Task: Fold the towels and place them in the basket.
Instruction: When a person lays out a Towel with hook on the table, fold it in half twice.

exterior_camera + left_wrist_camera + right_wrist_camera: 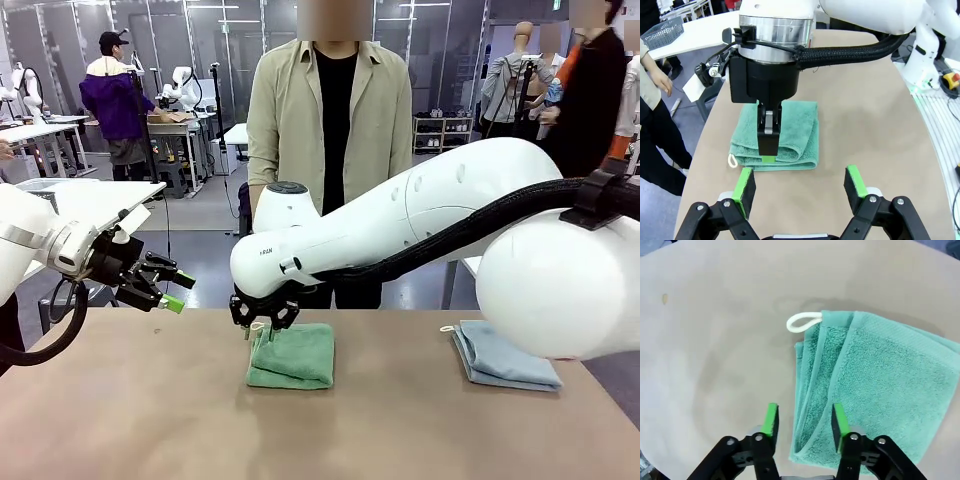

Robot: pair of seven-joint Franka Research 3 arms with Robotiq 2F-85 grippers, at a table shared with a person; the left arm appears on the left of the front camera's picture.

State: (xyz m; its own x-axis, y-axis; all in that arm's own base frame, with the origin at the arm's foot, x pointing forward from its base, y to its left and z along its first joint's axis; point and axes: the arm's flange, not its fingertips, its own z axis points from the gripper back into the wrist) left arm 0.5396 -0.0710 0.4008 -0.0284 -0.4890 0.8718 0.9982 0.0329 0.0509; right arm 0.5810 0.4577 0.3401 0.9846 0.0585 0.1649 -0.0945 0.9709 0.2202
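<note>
My right gripper point(802, 425) hung low over the folded edge of the green towel point(880, 390), with its jaws parted and nothing pinched between them. One green pad point(771, 419) stood over bare table point(715, 340). The other pad point(839, 421) stood over the towel's layered edge. The white loop point(802, 321) lay ahead of the fingertips, at the towel's far corner.

My left gripper point(800, 187) was held off the table, spread wide and empty. The green towel point(790, 130) lay ahead of it, with my right gripper point(768, 145) standing between the two. In the front view the left gripper point(160, 283) hovered well apart from the green towel point(293, 355), out to its left.

Status of work, judged from how things lay:
- Green towel: folded into a compact stack. I judged this fold complete, or close to it.
- Blue towel point(503, 355): folded, lying flat on the table, well apart from the green towel and under my right arm.
- Basket point(662, 32): a dark mesh basket sat on a white side table, well apart from both grippers. Neither towel was in it.

Remaining, as I judged it: pick up each folded towel and place it in the basket. Folding appeared to be done; placing had not begun.

A person point(330, 110) stood at the far side of the table, beyond my right gripper.
</note>
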